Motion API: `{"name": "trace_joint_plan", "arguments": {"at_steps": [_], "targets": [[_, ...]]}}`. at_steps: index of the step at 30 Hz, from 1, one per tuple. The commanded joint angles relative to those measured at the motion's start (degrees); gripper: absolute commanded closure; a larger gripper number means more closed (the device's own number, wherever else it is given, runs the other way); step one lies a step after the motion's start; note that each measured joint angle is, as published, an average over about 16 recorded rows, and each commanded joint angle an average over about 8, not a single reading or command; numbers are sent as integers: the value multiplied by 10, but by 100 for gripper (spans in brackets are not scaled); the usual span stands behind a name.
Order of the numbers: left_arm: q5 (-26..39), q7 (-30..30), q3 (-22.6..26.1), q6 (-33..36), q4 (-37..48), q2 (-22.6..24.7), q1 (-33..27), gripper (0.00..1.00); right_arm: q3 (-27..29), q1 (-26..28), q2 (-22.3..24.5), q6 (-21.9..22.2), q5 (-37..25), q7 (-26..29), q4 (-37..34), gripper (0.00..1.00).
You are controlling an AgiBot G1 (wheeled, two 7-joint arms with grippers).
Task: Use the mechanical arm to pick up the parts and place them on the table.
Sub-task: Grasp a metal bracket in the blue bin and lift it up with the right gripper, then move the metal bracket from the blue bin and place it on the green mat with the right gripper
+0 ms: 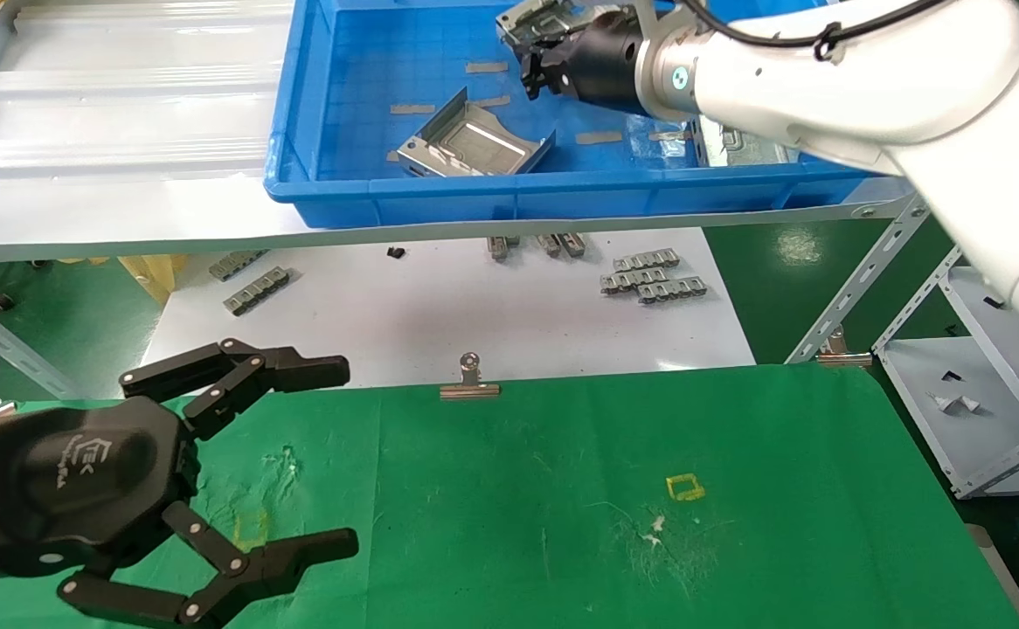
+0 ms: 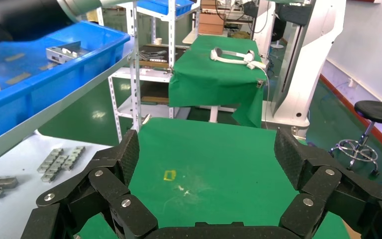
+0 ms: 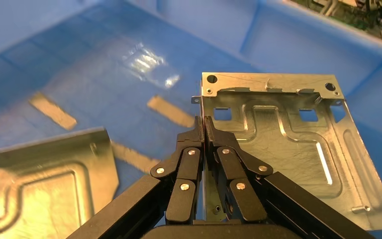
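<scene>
My right gripper (image 1: 534, 74) is inside the blue tray (image 1: 335, 188), shut on the bent-up side wall of a silvery sheet-metal part (image 1: 537, 22). In the right wrist view the fingers (image 3: 204, 119) pinch that wall edge-on, and the part's grooved plate (image 3: 288, 144) lies to one side over the tray floor. A second part (image 1: 474, 144) lies by the tray's near wall, left of the middle, and also shows in the right wrist view (image 3: 45, 184). A third part (image 1: 741, 144) is partly hidden under my right arm. My left gripper (image 1: 348, 457) is open and empty above the green table (image 1: 606, 489).
The tray sits on a raised grey shelf (image 1: 125, 210). Below it a white board (image 1: 474, 314) carries small grey chain-like strips (image 1: 649, 275). A silver binder clip (image 1: 470, 380) grips the table's far edge. A yellow square mark (image 1: 684, 487) is on the cloth. A white rack (image 1: 981, 419) stands at the right.
</scene>
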Motion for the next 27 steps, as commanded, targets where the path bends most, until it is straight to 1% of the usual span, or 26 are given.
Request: {"name": "trace_joint_plan", "arguments": {"at_steps": [1, 5, 7, 9, 14, 18, 22, 27], "targets": [[0, 0, 0, 0, 0, 0, 0, 0, 3, 5, 1, -5, 11, -15, -2, 100], [0, 0, 0, 0, 0, 0, 0, 0, 18, 24, 14, -26, 31, -56, -11, 100], [0, 0, 0, 0, 0, 0, 0, 0, 27, 34, 28, -49, 42, -78, -6, 100], [0, 0, 0, 0, 0, 0, 0, 0, 36, 42, 50, -86, 56, -106, 7, 100], [0, 0, 0, 0, 0, 0, 0, 0, 65, 53, 123, -213, 104, -188, 56, 100], [0, 0, 0, 0, 0, 0, 0, 0, 90, 54, 176, -317, 148, -259, 80, 100], [0, 0, 0, 0, 0, 0, 0, 0, 109, 52, 215, -431, 191, -328, 88, 100], [0, 0, 0, 0, 0, 0, 0, 0, 116, 52, 248, -581, 226, -402, 76, 100]]}}
